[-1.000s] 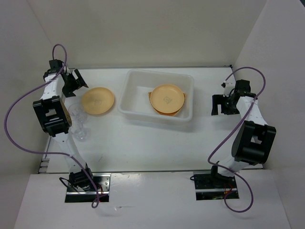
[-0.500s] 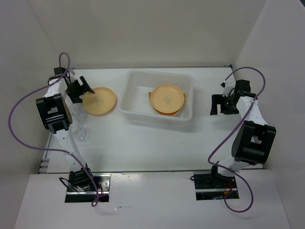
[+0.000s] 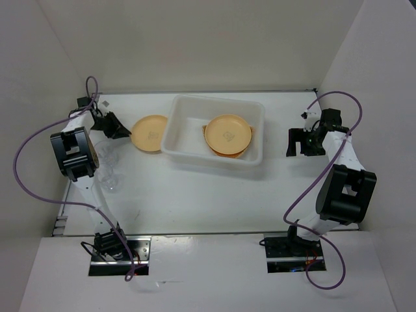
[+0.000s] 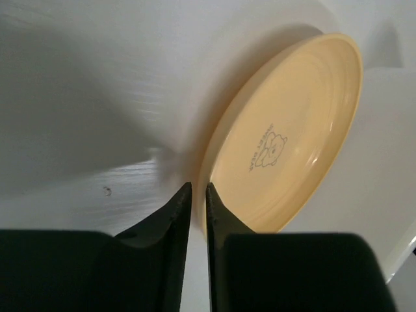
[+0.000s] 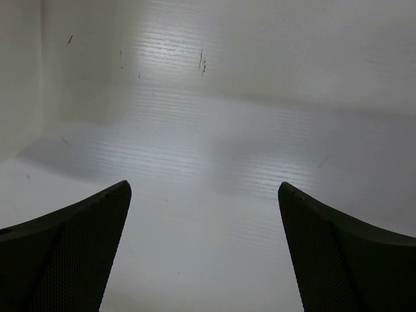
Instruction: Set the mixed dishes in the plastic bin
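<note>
An orange-tan plate (image 3: 150, 132) with a small bear print (image 4: 286, 143) sits just left of the plastic bin (image 3: 174, 123), close to its left wall. My left gripper (image 3: 125, 130) (image 4: 198, 192) is shut on the plate's near rim, which shows as a thin edge between the two fingers. Inside the translucent white bin lie stacked orange plates (image 3: 227, 134). Two clear cups (image 3: 112, 181) stand beside the left arm, partly hidden by it. My right gripper (image 3: 298, 144) (image 5: 205, 188) hangs open over bare table to the right of the bin, holding nothing.
White walls enclose the table on the left, back and right. The left arm's purple cable (image 3: 26, 162) loops out beside the left wall. The right arm's cable (image 3: 338, 97) arcs near the right wall.
My left gripper moved right and closed from wide open onto the plate's rim. The plate shifted right, toward the bin. The right arm has not moved.
</note>
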Controlling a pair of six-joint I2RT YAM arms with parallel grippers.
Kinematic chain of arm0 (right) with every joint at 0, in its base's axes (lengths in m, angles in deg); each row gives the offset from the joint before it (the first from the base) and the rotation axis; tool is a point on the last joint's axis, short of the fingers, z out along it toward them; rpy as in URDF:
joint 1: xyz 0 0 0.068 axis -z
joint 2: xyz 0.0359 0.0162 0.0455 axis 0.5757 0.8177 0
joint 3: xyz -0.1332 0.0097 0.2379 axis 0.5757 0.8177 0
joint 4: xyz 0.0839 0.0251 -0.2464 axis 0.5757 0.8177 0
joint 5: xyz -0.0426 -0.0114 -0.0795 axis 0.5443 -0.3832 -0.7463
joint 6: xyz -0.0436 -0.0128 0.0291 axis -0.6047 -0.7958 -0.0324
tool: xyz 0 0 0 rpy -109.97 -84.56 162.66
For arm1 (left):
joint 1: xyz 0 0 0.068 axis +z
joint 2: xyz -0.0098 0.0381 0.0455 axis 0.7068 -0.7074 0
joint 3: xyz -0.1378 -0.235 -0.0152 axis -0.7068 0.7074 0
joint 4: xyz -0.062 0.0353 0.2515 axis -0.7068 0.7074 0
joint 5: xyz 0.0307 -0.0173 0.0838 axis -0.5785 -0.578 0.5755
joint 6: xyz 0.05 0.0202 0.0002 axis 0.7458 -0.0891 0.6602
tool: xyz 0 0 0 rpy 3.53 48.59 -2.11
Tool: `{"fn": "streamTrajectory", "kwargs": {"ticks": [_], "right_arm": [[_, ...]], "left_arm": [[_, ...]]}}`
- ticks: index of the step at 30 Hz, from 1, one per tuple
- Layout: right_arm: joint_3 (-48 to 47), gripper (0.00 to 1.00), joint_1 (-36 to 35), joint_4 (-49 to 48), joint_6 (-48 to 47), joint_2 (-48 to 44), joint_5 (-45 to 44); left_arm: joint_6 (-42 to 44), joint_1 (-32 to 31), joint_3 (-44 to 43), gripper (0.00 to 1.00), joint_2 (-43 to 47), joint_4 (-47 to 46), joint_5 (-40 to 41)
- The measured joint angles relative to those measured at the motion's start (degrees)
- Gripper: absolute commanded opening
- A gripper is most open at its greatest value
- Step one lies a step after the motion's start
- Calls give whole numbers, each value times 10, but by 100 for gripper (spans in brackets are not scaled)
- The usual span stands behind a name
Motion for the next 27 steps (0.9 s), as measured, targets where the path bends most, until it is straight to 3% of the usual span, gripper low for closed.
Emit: {"fn": "streamTrajectory", "kwargs": {"ticks": [1,2,10,11,13,16,27], "right_arm": [[0,98,0,0,1,0,0],[0,98,0,0,2,0,0],[0,98,0,0,8,0,7],[0,98,0,0,9,0,8],[0,98,0,0,10,0,12],[0,98,0,0,12,0,16],[0,98,0,0,14,0,17]], "left_arm": [[0,0,3,5,0,-2,-5],[-2,0,6,0,0,-3,-10],[-36,0,38,0,18,-43,-30],[-42,0,38,23,21,-48,-30],[-43,-3,30,56,24,-50,-29],[-42,-10,5,77,24,-45,-15],[-25,-59,28,81,23,-43,29]]}}
